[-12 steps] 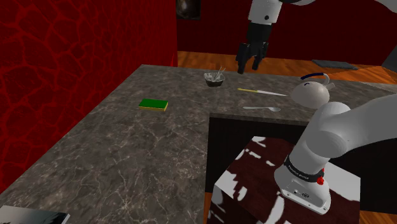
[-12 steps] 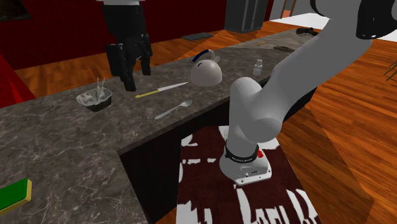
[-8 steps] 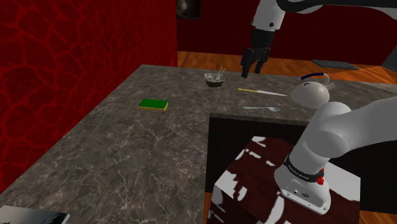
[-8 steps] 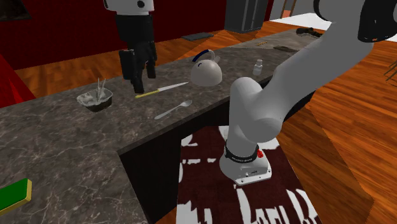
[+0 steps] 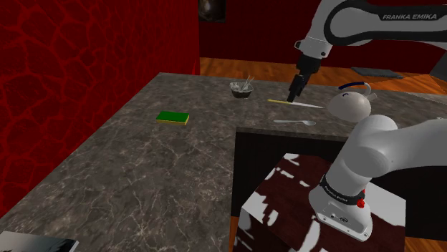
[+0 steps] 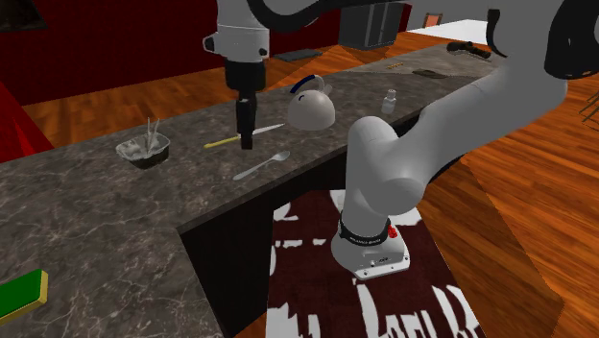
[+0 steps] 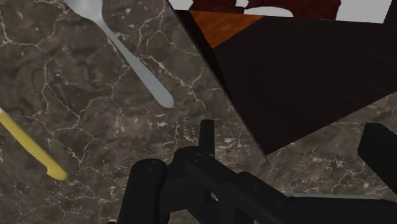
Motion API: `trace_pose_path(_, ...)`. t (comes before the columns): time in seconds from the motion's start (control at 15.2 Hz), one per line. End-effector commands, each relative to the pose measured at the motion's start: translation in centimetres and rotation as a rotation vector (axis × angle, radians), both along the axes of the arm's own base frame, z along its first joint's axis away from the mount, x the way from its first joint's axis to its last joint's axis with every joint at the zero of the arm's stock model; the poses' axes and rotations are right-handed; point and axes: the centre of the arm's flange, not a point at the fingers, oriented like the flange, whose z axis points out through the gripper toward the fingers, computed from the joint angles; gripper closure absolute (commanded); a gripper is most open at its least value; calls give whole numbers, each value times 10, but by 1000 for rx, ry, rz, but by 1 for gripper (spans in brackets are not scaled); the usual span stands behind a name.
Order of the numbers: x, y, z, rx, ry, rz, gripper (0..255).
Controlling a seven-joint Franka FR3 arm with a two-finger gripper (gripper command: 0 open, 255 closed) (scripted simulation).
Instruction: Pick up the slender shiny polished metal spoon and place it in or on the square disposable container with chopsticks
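Spoon: the pale metal spoon (image 5: pixel 295 122) lies flat on the dark veined counter (image 5: pixel 165 172), close to the edge that faces the stand, with nothing touching it.
Container: the square tray with chopsticks (image 5: pixel 241 89) sits further along the counter, to the shoulder view's left of the spoon and well apart from it. I make out nothing in it but the sticks.
Claw: my gripper (image 6: pixel 246 137) hangs low over the counter and points down, just beside the yellow-handled knife (image 6: pixel 221 142) and near the spoon.
Jaws: in the wrist view the two black fingers stand apart with only bare counter between them, so the claw is spread and empty.
Aim: in the wrist view the spoon's handle end lies a little ahead of the fingers, and the yellow handle is off to one side.
Done: nothing yet, as I judge it; I am only closing in on the spoon.
Left: settle over the spoon's handle, pinch it, lift, carry it across to the tray, let go.
Risk: a thin spoon flat on stone gives little to grip, and the knife lies close by.
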Motion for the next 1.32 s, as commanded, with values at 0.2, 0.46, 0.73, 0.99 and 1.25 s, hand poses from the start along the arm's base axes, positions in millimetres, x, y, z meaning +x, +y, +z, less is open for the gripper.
trace_pose_path(0.2,-9,-51,-46,16,-46,121,0)
trace_pose_path(0.46,-12,-92,-85,30,-82,214,0)
trace_pose_path(0.73,-11,-133,-124,44,-119,307,0)
trace_pose_path(0.99,-8,-143,-146,48,-129,334,0)
trace_pose_path(1.25,-4,-139,-166,48,-129,334,0)
